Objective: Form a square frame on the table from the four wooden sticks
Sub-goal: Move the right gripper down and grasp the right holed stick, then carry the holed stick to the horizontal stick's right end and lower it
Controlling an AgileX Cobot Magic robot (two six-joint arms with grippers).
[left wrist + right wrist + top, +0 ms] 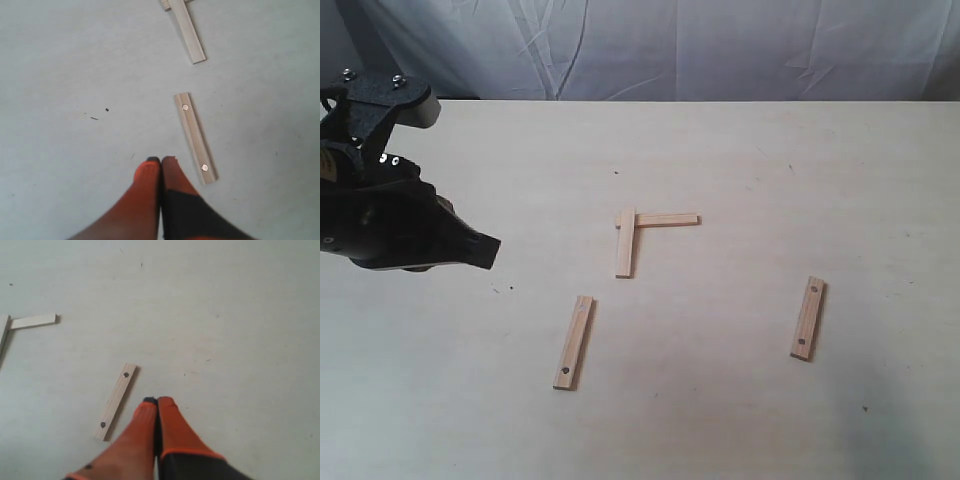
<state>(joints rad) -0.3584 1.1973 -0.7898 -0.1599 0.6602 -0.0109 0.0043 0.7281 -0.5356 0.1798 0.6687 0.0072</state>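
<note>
Two pale wooden sticks form an L on the table [740, 140]: one upright stick [625, 243] and one crosswise stick [667, 219] touching at a corner. A third stick [574, 342] lies loose to the lower left, also in the left wrist view [195, 137], just off the fingertips. A fourth stick [807, 318] lies loose to the right, seen beside the right gripper [114, 401]. My left gripper [161, 160] is shut and holds nothing; its arm [390, 215] is at the left edge. My right gripper [157, 400] is shut, empty, and outside the exterior view.
A white cloth backdrop [670, 45] hangs behind the table's far edge. Tiny dark specks [506, 289] dot the tabletop near the left arm.
</note>
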